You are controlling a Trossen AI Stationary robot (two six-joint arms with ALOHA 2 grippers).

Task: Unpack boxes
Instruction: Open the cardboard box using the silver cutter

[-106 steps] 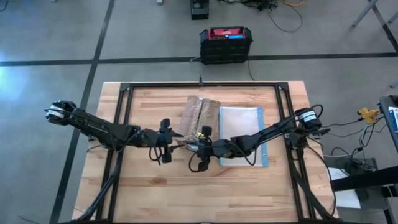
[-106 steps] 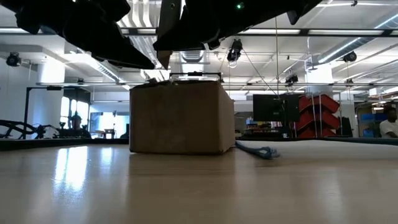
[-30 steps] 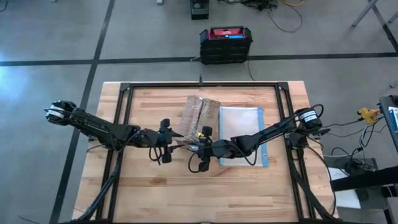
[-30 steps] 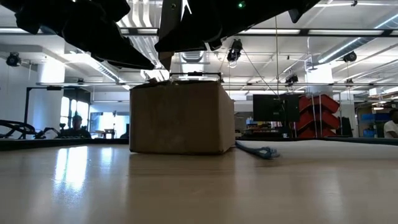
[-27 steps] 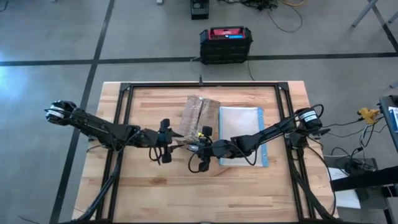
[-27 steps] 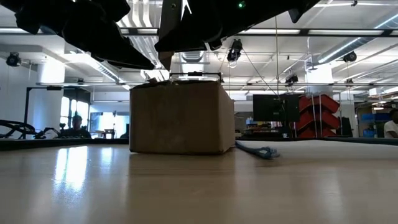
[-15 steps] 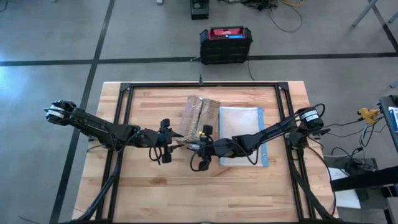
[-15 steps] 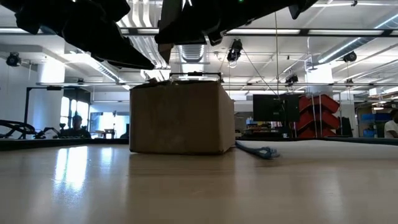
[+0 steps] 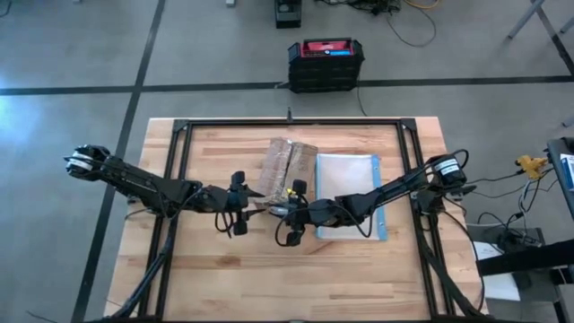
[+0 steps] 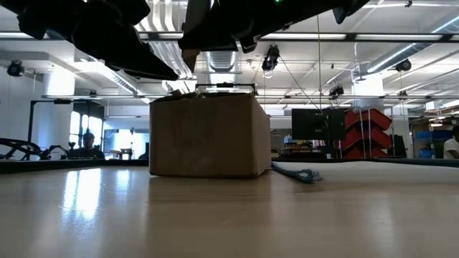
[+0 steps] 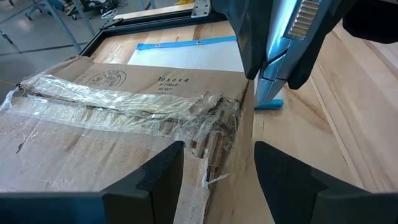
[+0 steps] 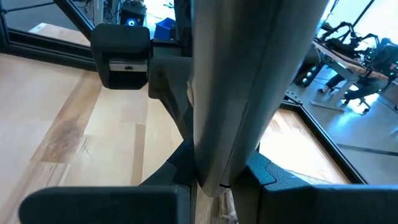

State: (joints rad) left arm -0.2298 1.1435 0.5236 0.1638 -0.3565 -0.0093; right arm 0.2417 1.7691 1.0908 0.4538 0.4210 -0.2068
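The brown cardboard box (image 9: 289,169) stands flat on the table's middle; crumpled clear tape (image 11: 124,102) runs along its top seam, torn at the near end. My left gripper (image 9: 257,201) is open above the box's near-left corner, with its fingers on either side of the torn seam (image 11: 214,134). My right gripper (image 9: 276,210) faces it from the right, shut on a flat grey tool (image 12: 249,87). The tool's tip (image 10: 191,72) points down, a little above the box top. My right gripper pinches the flat grey tool (image 11: 275,53) between its two fingers (image 11: 244,37). The tool hangs below them, clear of the table. I cannot tell whether its tip touches the box.
A flat clear pouch with a blue edge (image 9: 350,193) lies on the table right of the box, under my right arm. A black-and-red case (image 9: 325,63) sits on the floor beyond the far edge. A black frame (image 9: 179,135) borders the tabletop. Bare wood lies near and left.
My right gripper has risen slightly above the box, taking the tool's tip up with it. The box has not moved.
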